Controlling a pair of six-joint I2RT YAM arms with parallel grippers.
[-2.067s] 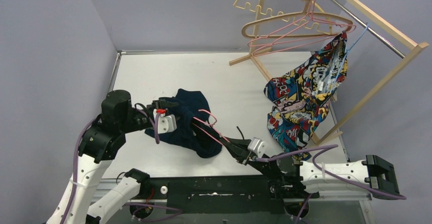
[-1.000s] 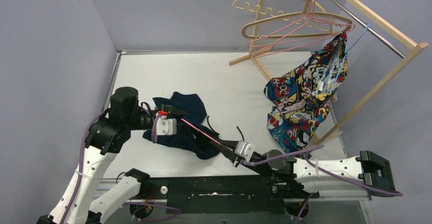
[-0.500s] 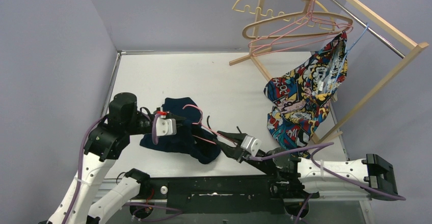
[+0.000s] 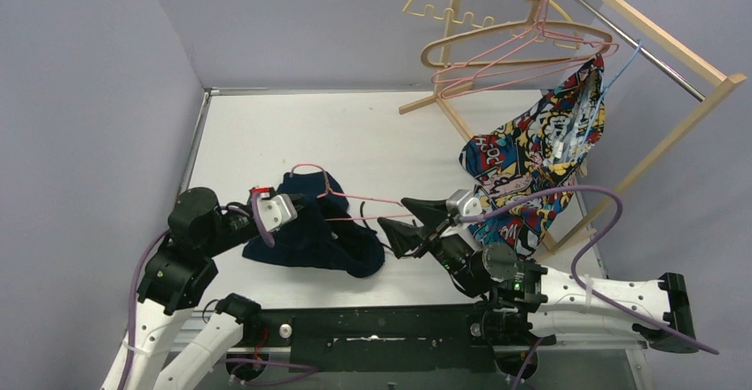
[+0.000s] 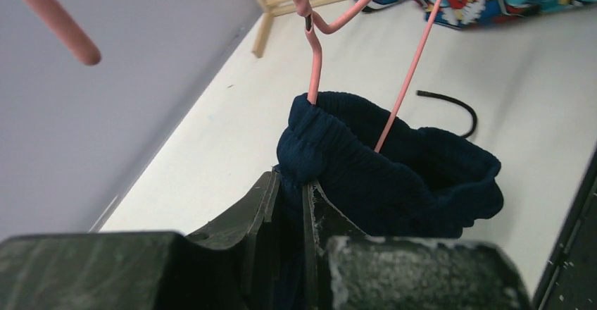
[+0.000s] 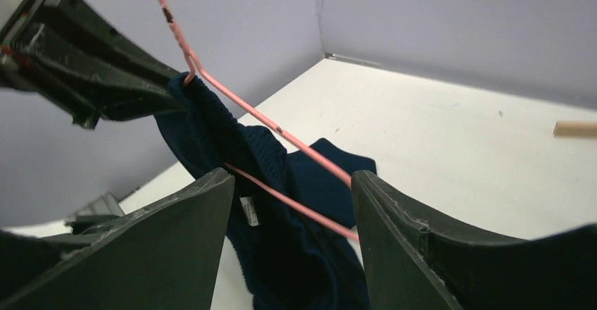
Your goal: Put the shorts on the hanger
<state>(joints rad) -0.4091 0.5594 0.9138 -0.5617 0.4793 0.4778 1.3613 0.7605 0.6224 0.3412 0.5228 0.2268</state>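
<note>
Our left gripper [image 5: 292, 183] is clenched on the waistband of the shorts [image 4: 324, 239], which sag onto the table [image 4: 372, 133] toward its 4 o'clock. The hanger [image 5: 314, 63] has one shoulder tucked into that waistband, its hook pointing to 10 o'clock. The right gripper [image 6: 292, 180] is spread wide, the wires passing between its fingers ungripped. We judge the threading half done; next we should leave the hanger and take the waistband with the right gripper.

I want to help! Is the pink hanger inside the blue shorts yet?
Partly in. One end of the hanger is tucked inside the shorts; the rest sticks out.
</note>
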